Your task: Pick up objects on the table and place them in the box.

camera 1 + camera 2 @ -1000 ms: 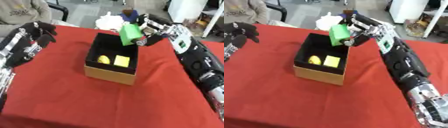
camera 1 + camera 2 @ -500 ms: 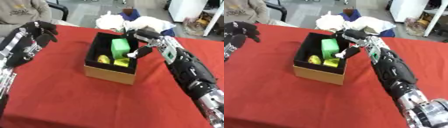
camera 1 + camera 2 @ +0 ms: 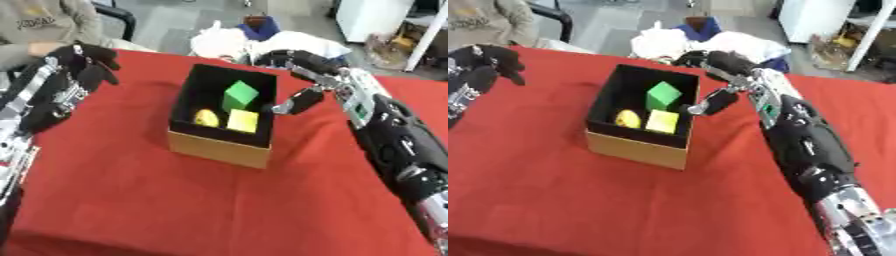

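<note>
Red tablecloth (image 3: 157, 200): covers the whole work surface, nearest edge to far edge. Cardboard box (image 3: 219, 145): open-topped, tan outside, black inside, standing near the cloth's middle; its long axis runs from the near side away toward the far edge, slightly askew. Contents of the box, near to far: a yellow rounded object (image 3: 206, 118) at the near left of the floor; a yellow cube (image 3: 243, 120) just beside it to the right, lying flat; a green block (image 3: 239, 95) behind both, tilted, one corner pointing up and its upper face turned toward the far left. Right hand (image 3: 297, 100): just beside the box's right wall, above its rim, thumb lowered toward the box and fingers arched apart over the far right corner; spread wide, holding nothing. Left hand (image 3: 83, 62): well apart from the box, to its left near the cloth's far edge, fingers loosely bent, holding nothing. Beyond the box, past the table's far edge: a heap of white cloth (image 3: 262, 42) with a dark blue object (image 3: 261, 27) on it.
</note>
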`<control>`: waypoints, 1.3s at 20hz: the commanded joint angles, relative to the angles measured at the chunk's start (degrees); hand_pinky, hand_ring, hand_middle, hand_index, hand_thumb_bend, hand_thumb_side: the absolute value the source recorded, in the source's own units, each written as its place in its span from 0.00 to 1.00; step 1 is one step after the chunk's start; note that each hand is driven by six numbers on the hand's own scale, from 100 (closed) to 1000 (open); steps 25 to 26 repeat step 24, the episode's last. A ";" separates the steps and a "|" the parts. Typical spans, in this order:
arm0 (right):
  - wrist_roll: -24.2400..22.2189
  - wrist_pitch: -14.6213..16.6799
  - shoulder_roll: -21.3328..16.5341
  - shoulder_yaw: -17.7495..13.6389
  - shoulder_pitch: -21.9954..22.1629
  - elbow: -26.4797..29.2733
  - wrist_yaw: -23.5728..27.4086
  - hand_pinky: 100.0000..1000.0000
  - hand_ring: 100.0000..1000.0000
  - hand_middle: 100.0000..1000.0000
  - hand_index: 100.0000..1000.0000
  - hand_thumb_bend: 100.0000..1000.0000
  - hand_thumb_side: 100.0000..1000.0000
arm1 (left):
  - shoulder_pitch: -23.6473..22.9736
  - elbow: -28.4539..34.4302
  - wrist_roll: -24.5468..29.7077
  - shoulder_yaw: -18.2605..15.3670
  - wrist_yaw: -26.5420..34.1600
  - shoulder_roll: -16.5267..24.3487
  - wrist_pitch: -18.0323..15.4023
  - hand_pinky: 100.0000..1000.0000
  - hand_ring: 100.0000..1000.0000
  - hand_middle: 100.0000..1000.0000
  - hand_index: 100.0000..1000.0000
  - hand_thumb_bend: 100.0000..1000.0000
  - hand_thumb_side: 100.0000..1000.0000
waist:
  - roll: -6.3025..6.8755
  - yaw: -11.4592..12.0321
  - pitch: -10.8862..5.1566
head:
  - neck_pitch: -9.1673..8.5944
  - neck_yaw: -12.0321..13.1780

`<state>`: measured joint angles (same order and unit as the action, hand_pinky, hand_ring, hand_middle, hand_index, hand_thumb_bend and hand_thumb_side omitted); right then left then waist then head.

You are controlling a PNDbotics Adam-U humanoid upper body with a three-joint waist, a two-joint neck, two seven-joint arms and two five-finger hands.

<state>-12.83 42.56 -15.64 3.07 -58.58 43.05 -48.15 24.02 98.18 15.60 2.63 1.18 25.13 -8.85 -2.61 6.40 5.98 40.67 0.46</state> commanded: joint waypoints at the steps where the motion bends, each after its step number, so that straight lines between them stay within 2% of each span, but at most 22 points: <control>1: -1.28 -0.07 -5.31 0.66 0.75 5.87 10.05 0.79 0.85 0.84 0.92 0.37 0.15 | -0.18 0.29 -1.20 -1.57 -0.40 1.04 0.05 0.65 0.52 0.55 0.73 0.31 0.71 | 0.31 -0.63 -0.72 | -0.55 0.81; 5: -3.49 -3.72 -11.32 0.48 6.46 15.09 23.88 0.79 0.85 0.83 0.92 0.31 0.06 | -1.52 -0.54 -3.01 -2.68 -1.38 0.92 0.32 0.64 0.52 0.55 0.73 0.30 0.72 | 0.19 -1.59 -0.75 | -0.54 1.61; 6: -3.83 -5.13 -12.55 0.06 8.29 17.34 27.23 0.79 0.86 0.83 0.91 0.23 0.04 | -1.81 -0.79 -3.45 -2.91 -1.65 0.89 0.40 0.65 0.51 0.55 0.73 0.30 0.72 | 0.16 -1.88 -0.74 | -0.55 1.89; 8: -3.86 -8.20 -14.94 -1.20 12.54 22.40 33.65 0.79 0.87 0.82 0.91 0.18 0.02 | -2.39 -1.28 -4.28 -3.31 -2.23 0.81 0.53 0.65 0.51 0.55 0.73 0.29 0.72 | 0.14 -2.26 -0.74 | -0.67 2.52; 12: -1.63 -14.03 -17.65 -4.78 21.78 31.58 43.57 0.79 0.88 0.81 0.90 0.09 0.11 | -3.58 -1.84 -6.02 -4.40 -2.50 0.72 0.77 0.65 0.51 0.54 0.72 0.28 0.70 | 0.05 -3.01 -0.66 | -0.48 3.49; 15: 0.12 -16.84 -17.87 -7.15 27.14 36.08 46.76 0.79 0.88 0.81 0.90 0.06 0.15 | -4.47 -2.14 -7.18 -4.91 -2.57 0.49 1.05 0.65 0.52 0.55 0.72 0.27 0.70 | 0.22 -3.81 -0.60 | -0.35 3.85; 16: 0.75 -17.56 -17.55 -7.92 28.66 37.13 47.33 0.79 0.88 0.81 0.90 0.03 0.18 | -4.74 -2.22 -7.45 -5.01 -2.63 0.43 1.10 0.65 0.52 0.55 0.71 0.27 0.69 | 0.31 -4.07 -0.53 | -0.22 3.88; 19: 2.55 -19.08 -16.32 -9.94 32.64 39.55 47.82 0.79 0.88 0.80 0.90 0.00 0.21 | -5.56 -2.43 -8.06 -5.17 -3.02 0.16 1.12 0.65 0.52 0.55 0.71 0.26 0.68 | 0.59 -4.88 -0.40 | 0.38 3.88; 23: 5.04 -20.26 -14.36 -11.96 36.55 41.76 47.72 0.78 0.87 0.80 0.89 0.00 0.27 | -6.10 -2.35 -8.44 -5.19 -3.54 -0.12 0.71 0.66 0.52 0.55 0.71 0.24 0.67 | 0.77 -5.42 -0.33 | 1.00 3.72; 26: 5.49 -20.52 -13.88 -12.26 37.18 42.23 47.73 0.78 0.87 0.79 0.89 0.00 0.28 | -6.22 -2.32 -8.50 -5.22 -3.61 -0.23 0.59 0.66 0.52 0.55 0.71 0.24 0.67 | 0.82 -5.52 -0.31 | 1.21 3.61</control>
